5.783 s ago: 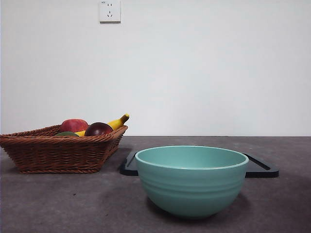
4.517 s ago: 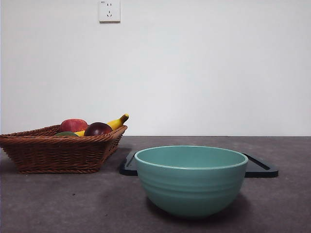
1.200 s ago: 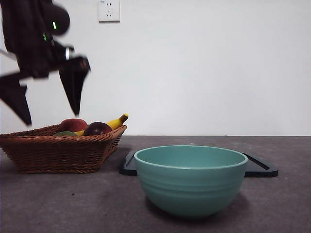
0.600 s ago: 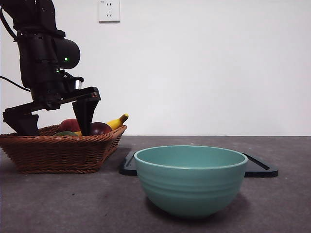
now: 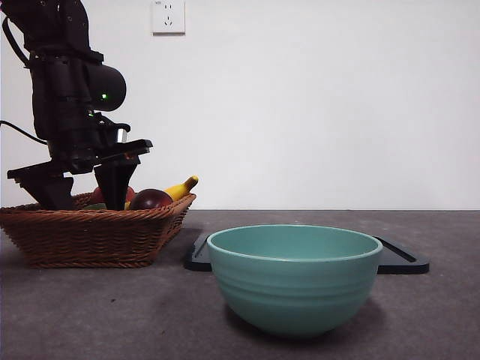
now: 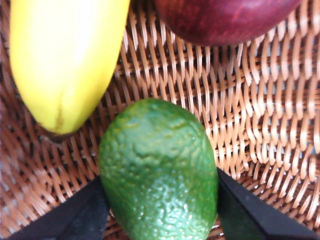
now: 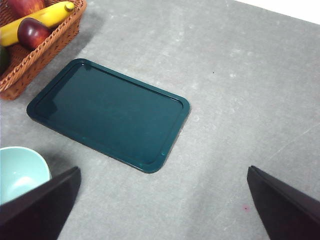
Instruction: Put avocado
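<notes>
Wicker holds your target: the basket sits toward the tabletop's left edge, and the avocado lies on its woven floor, low behind the rim and barely showing from the front. Your left gripper is down inside the basket with its fingers spread apart on either flank of the fruit, not yet pressing it. Judge the avocado as fairly light and firm, with pebbled skin that should give good friction, though hard pressure could bruise it; take it across its broad middle rather than near either tapering end. Close by in the basket, the banana lies just beside the avocado, and the dark maroon fruit and the red apple crowd the space, so a finger could nudge them. Further right stand the teal bowl and, behind it, the dark tray. Your right gripper waits above the tabletop, fingers apart and empty.
</notes>
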{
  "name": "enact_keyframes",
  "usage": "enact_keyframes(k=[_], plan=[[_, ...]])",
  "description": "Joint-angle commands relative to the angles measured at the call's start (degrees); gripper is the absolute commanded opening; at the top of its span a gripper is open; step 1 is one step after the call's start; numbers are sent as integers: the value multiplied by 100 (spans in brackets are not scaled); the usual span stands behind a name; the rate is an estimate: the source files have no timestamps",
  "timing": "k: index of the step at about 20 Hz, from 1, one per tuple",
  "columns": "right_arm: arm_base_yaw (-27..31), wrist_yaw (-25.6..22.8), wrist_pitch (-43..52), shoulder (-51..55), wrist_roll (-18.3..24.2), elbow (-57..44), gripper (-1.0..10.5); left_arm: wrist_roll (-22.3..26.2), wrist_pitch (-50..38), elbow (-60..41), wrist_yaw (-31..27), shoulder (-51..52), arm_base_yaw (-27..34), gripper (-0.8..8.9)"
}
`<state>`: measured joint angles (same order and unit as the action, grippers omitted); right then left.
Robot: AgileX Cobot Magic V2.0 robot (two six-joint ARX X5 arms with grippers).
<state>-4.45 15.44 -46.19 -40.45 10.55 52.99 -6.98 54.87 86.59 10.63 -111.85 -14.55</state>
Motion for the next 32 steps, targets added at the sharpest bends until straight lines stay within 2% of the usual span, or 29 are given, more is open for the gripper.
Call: enact_keyframes(k=[1, 9, 15, 21, 32], plan=[[-2, 20, 57, -20, -7, 66, 810, -13, 31, 192, -9, -175, -37, 151], [-2, 22, 57, -20, -7, 66, 810, 52, 1034, 1027, -4, -81, -98, 151], [-2, 22, 55, -20, -7, 66, 810, 201, 1305, 1043, -4, 529, -509, 151], [-2, 22, 55, -20, -7, 66, 810, 175, 1353, 1043, -4, 1226, -1261, 151], [-2, 22, 57, -17, -7, 66, 810, 173, 1322, 1036, -11, 1259, -2813, 150]])
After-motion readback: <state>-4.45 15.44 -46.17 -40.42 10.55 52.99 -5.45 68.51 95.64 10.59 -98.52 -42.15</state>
